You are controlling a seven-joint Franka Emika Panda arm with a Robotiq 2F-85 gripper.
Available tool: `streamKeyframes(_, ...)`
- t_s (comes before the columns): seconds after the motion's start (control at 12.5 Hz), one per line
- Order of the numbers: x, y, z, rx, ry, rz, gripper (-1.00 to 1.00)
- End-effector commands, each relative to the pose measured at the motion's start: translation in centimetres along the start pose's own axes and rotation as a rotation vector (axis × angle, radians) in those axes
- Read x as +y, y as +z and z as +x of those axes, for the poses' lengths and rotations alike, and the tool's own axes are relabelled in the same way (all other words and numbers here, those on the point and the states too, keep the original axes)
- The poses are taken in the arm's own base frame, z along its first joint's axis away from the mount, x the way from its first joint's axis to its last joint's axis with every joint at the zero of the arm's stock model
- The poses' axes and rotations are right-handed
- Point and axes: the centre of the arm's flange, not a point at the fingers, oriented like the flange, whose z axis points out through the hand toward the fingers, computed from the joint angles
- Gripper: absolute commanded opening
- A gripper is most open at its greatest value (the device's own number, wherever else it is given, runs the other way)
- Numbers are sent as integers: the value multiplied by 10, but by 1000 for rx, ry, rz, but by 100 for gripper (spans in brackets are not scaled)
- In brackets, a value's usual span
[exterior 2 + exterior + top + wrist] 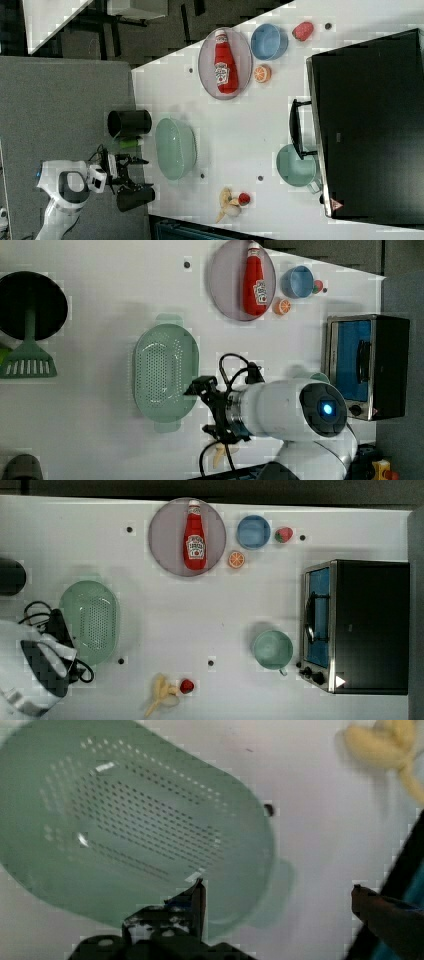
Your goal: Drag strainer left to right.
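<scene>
The strainer [90, 622] is a pale mint-green oval basket with rows of tiny holes, resting on the white table at the top view's left. It also lies mid-table in the left view [165, 372] and appears in the right view [175, 148]. My gripper [200, 409] is open wide at the strainer's edge, on the left view's right side of it. In the wrist view the strainer [135, 830] is close below, and the gripper [277, 892] has one finger [196, 895] over the rim and the other finger [362, 897] out over bare table. Nothing is held.
A ketchup bottle [195, 535] lies on a grey plate [162, 535], beside a blue bowl [253, 531], an orange half [236, 559] and a strawberry [283, 534]. A teal mug [272, 650] stands by the toaster oven [360, 625]. A banana [160, 692] lies near the front edge.
</scene>
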Motion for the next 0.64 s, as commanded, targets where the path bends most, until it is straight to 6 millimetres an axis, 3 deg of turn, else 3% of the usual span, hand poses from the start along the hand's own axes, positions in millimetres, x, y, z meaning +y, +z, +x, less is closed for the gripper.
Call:
streamKeyframes(0.08,-27,21,36,-62,356,33,100)
streamKeyframes(0.32,-39,74,43,-81,335,32,100)
streamKeyframes(0.64,-44,121,51,-128,347,49,100)
